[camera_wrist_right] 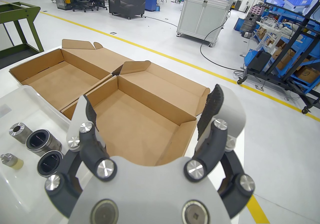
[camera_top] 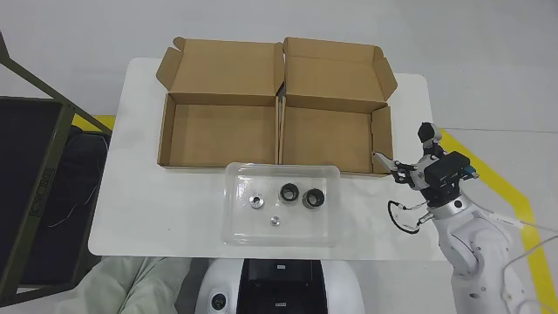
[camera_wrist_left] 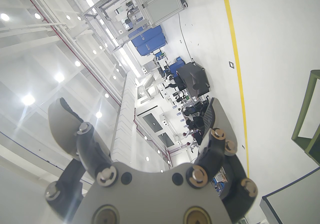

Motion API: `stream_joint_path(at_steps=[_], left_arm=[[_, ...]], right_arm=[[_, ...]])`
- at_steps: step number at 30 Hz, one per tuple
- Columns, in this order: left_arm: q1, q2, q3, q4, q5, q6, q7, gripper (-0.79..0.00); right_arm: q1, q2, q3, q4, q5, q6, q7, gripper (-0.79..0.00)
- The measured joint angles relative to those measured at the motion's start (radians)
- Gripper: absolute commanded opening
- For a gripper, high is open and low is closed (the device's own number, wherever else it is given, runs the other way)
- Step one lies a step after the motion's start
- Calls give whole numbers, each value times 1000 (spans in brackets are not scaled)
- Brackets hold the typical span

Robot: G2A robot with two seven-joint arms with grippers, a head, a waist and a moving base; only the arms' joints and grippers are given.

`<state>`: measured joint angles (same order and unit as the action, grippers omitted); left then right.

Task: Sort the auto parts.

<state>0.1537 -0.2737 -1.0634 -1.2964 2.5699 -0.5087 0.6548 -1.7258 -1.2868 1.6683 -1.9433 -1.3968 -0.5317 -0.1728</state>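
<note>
I count two boxes, one tray and four parts. The left box [camera_top: 220, 131] and right box [camera_top: 327, 135] are shallow rectangles of brown corrugated cardboard. They stand side by side and touching on the white table [camera_top: 131, 183], with their lids folded back. Just in front of them sits the tray [camera_top: 235, 227], clear plastic with rounded corners, and all four parts lie in it. The left bearing [camera_top: 289, 193] and right bearing [camera_top: 314, 197] are squat steel cylinders with dark bores. The bushing [camera_top: 256, 201] is plain steel with a centre hole. The stud [camera_top: 274, 221] is small, a steel tip on a yellowish base.

My right gripper [camera_wrist_right: 151, 102] hangs by the right box's near corner. Its rough black pads [camera_wrist_right: 211, 107] are spread, with nothing between them. My left gripper [camera_wrist_left: 136, 107] faces the room, likewise spread and empty.
</note>
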Motion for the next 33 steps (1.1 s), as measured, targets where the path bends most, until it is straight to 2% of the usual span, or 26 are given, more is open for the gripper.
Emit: stream_joint_path(at_steps=[12,21,33], left_arm=[[0,0,0,0,0,0,0,0],[0,0,0,0,0,0,0,0],[0,0,0,0,0,0,0,0]], right_arm=[[3,0,0,6,3,4,10,0],[83,13,-55,48,35,-103,219,0],[225,30,-219,73,86,-351,508,0]])
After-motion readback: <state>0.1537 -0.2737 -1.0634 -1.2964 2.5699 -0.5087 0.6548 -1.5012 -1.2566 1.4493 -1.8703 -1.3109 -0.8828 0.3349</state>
